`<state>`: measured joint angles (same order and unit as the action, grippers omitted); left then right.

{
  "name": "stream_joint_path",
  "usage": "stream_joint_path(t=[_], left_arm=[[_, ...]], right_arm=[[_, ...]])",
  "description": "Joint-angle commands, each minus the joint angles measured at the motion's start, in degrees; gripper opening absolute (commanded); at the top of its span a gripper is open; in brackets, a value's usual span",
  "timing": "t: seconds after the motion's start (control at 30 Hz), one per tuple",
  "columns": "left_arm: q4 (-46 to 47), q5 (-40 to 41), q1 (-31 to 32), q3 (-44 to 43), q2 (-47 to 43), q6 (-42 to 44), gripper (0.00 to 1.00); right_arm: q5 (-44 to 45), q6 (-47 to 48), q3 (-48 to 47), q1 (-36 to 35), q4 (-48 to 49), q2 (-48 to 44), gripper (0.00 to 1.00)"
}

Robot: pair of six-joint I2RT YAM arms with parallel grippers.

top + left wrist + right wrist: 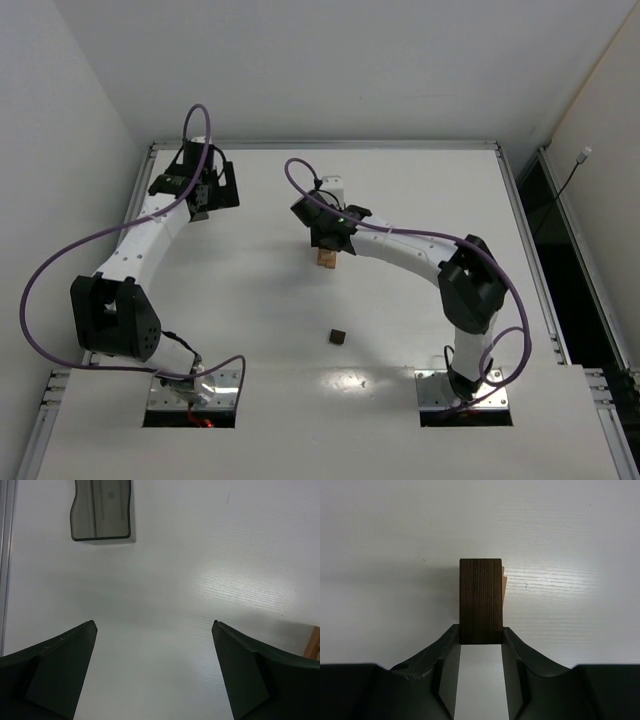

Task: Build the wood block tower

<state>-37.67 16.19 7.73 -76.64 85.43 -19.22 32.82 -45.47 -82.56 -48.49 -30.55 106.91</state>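
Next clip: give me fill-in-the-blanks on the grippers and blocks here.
The block in the right gripper is dark ____.
The left gripper is ____ and holds nothing.
The small dark piece lying alone is touched by ____ gripper.
Missing: brown; open; neither.

Bright, even overhead light w/ soft shadows. The flat white table shows a small glare patch toward its near edge in top view, and a wider streaked one at right in left wrist view. The dark brown wooden block is sharp, w/ faint shadow on its left. Top-view edges perhaps slightly bowed.
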Motion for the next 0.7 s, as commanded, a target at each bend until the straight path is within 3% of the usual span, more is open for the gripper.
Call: stream_joint_path(t=[0.0, 0.67], left_arm=[[1.2, -1.4, -0.9, 0.0, -0.1, -1.2, 1.00], [1.7, -3.7, -1.4, 1.6, 0.4, -1.2, 1.00]], right_arm=[[2.0, -1.5, -3.2, -0.3, 0.6, 0.5, 0.00], [3.9, -3.2, -4.4, -0.8, 0.7, 2.9, 0.00]])
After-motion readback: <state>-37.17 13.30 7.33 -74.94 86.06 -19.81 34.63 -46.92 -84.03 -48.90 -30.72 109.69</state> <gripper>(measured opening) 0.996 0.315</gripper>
